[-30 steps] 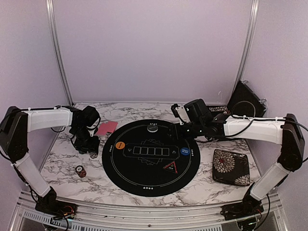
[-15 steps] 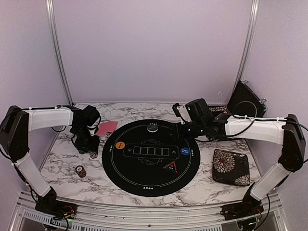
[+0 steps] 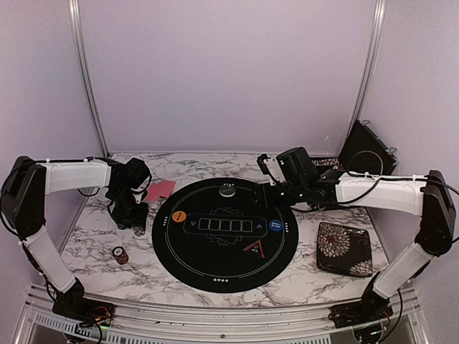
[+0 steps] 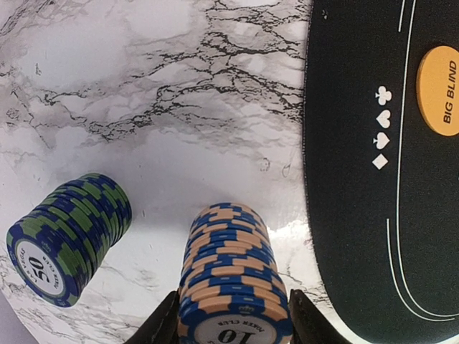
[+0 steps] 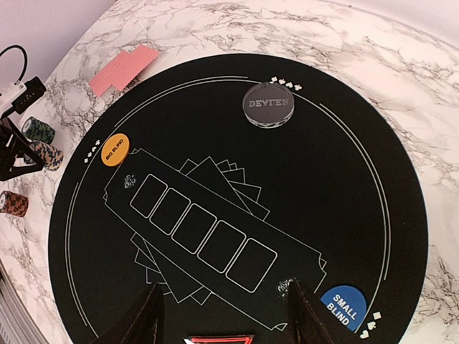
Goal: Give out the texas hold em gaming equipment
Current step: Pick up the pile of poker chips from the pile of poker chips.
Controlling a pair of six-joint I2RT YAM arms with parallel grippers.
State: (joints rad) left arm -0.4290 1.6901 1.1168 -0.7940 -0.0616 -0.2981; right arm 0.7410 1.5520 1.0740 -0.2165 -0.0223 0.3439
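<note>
Blue-and-tan chip stack [image 4: 233,272], top chip marked 10, stands upright on the tabletop [image 4: 179,72] just off the mat [image 4: 358,215], with the left end effector [image 4: 233,309] snug against both sides. Right beside it, not touching, is the blue-and-green stack [image 4: 68,233] marked 50, also upright. Nearer the front edge, a reddish striped stack [image 3: 120,254] sits alone. Pink-red cards [image 5: 123,69] lie face down, staggered, off the mat's far-left rim. On the mat are the orange BIG BLIND button [image 5: 115,149] on the left, the blue SMALL BLIND button [image 5: 343,307] on the right, and the grey dealer button [image 5: 267,106] at the far edge. The black, red-edged triangle marker [image 3: 256,249] lies near the blue one.
</note>
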